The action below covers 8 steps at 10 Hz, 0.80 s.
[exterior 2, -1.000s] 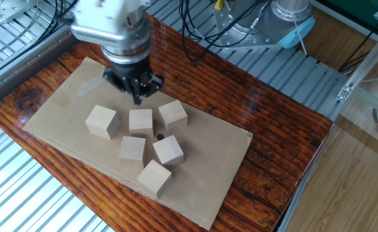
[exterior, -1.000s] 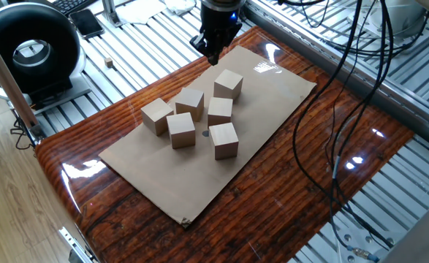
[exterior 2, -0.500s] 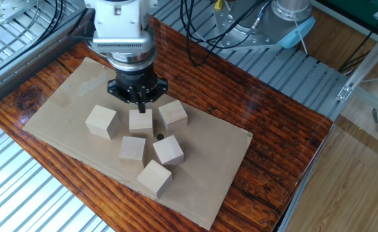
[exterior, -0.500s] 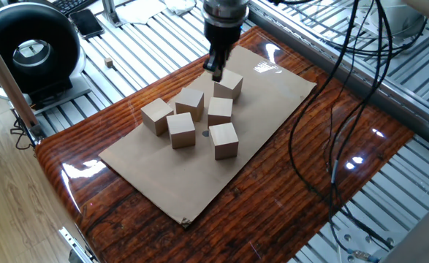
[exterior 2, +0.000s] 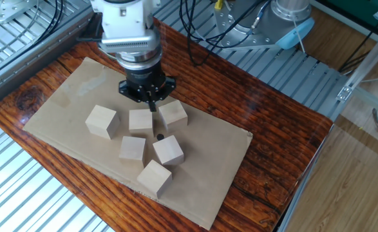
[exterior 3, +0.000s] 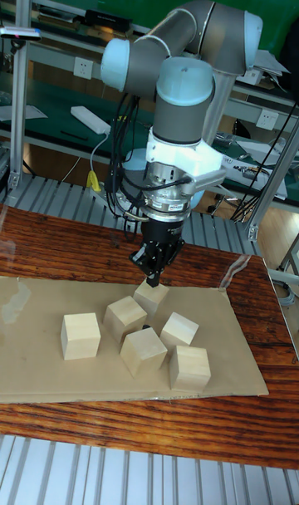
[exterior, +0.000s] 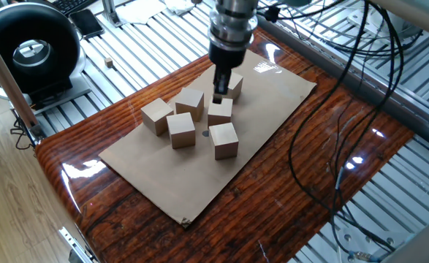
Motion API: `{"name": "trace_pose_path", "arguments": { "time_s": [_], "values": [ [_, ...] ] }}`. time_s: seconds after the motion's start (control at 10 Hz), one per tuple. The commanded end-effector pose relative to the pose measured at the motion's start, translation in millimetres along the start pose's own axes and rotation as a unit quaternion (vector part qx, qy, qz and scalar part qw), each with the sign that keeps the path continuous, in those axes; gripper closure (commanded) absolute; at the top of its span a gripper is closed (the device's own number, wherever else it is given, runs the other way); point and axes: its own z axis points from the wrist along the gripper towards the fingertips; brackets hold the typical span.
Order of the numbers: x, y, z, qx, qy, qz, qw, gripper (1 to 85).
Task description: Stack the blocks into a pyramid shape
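Now the gripper [exterior 2: 151, 103] is seen low over the blocks [exterior 2: 134, 147], its fingers held together with nothing clamped between them. All six blocks are laid singly on the cardboard sheet [exterior 2: 60, 103], close together, none stacked, and the fingertips are above them.

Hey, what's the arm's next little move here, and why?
Probably lower the gripper into the gap between the blocks beneath it, fingers held together. All six blocks lie single-layer on the cardboard, nothing is stacked, and the gripper holds nothing.
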Motion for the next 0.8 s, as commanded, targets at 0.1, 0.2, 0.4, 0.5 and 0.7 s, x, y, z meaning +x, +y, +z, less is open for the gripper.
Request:
{"name": "trace_pose_path", "arguments": {
  "time_s": [0.1,0.2,0.4,0.5,0.7],
  "values": [
    [20.1,-13.5,16.3,0.032,0.020,-0.028,0.9989,84.7],
    [20.4,-15.3,19.5,0.035,0.021,-0.024,0.9989,84.7],
    [17.0,-17.7,23.6,0.039,0.017,-0.020,0.9989,84.7],
    [16.6,-21.0,25.9,0.046,0.018,-0.021,0.9985,84.7],
    [15.5,-21.0,33.4,0.047,0.015,-0.015,0.9986,84.7]
  ]
}}
